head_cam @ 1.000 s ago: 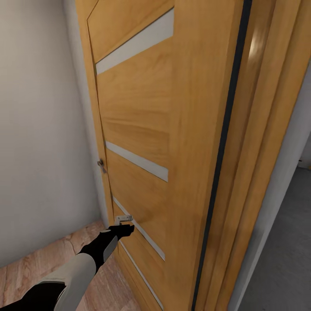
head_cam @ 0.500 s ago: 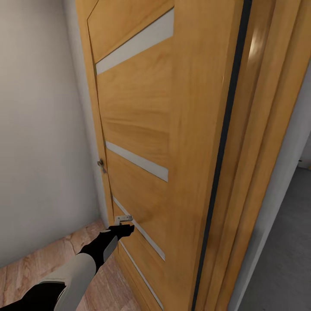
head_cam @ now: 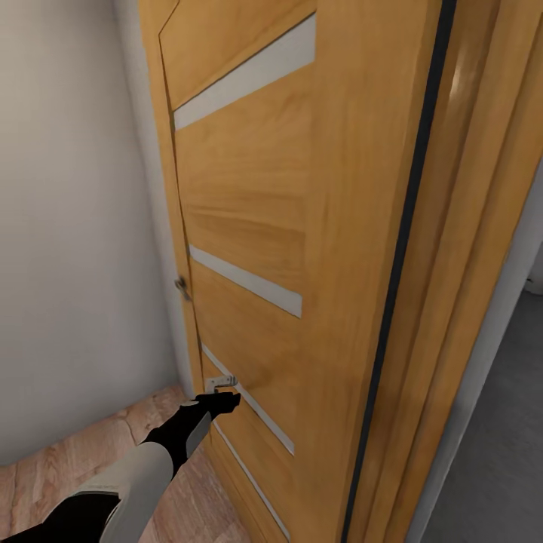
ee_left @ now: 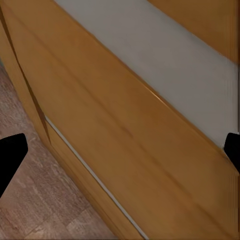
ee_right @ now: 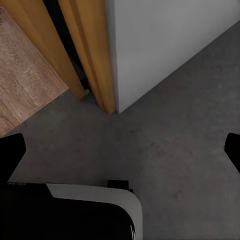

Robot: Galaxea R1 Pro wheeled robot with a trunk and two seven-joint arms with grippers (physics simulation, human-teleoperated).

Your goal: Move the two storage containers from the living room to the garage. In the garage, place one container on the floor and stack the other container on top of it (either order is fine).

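The two storage containers are out of view. An orange-brown wooden door with pale horizontal strips stands open close in front of me. My left gripper reaches to the door's lower part. In the left wrist view my left gripper is open, its fingertips far apart with the door panel between them. My right gripper hangs open over the dark grey concrete floor with nothing in it.
The door frame and a pale grey wall corner stand at my right, with grey concrete floor past them. Light wood-plank flooring and a pale wall lie at my left. A metal fitting sits on the door's far edge.
The whole head view has shifted slightly, so the camera has moved a little. My left gripper stays by the door's lower part.
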